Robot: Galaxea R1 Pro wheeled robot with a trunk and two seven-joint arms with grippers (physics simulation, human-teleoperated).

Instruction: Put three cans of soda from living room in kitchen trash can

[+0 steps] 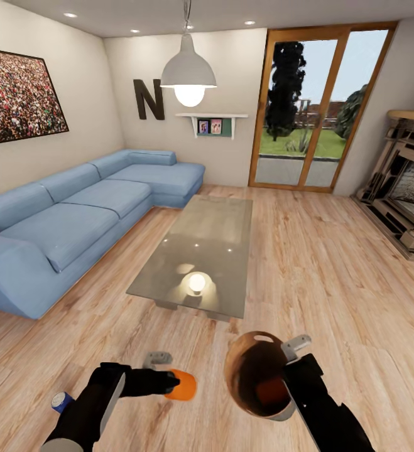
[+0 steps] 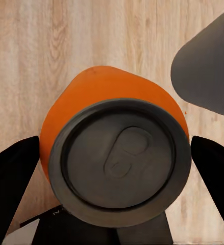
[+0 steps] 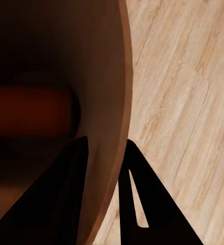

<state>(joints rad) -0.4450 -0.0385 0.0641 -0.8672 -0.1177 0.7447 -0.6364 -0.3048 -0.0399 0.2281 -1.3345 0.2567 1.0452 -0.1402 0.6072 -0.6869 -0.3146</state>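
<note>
My left gripper (image 1: 173,383) is shut on a bright orange soda can (image 1: 183,385), held low over the wood floor just left of the trash can. The left wrist view shows that can's grey end (image 2: 119,161) between the two dark fingers (image 2: 12,176). My right gripper (image 1: 289,369) is shut on the rim of the trash can (image 1: 237,361), which is tilted with its copper-brown inside facing me. A second orange can (image 1: 271,390) lies inside it, and appears in the right wrist view as a dim orange can (image 3: 30,109). A dark blue can (image 1: 61,402) lies on the floor beside my left arm.
A low glass table (image 1: 200,251) stands straight ahead, with the long blue corner sofa (image 1: 75,220) to its left. The brick fireplace (image 1: 408,188) is at the right and wood-framed glass doors (image 1: 313,107) at the back. Open plank floor lies right of the table.
</note>
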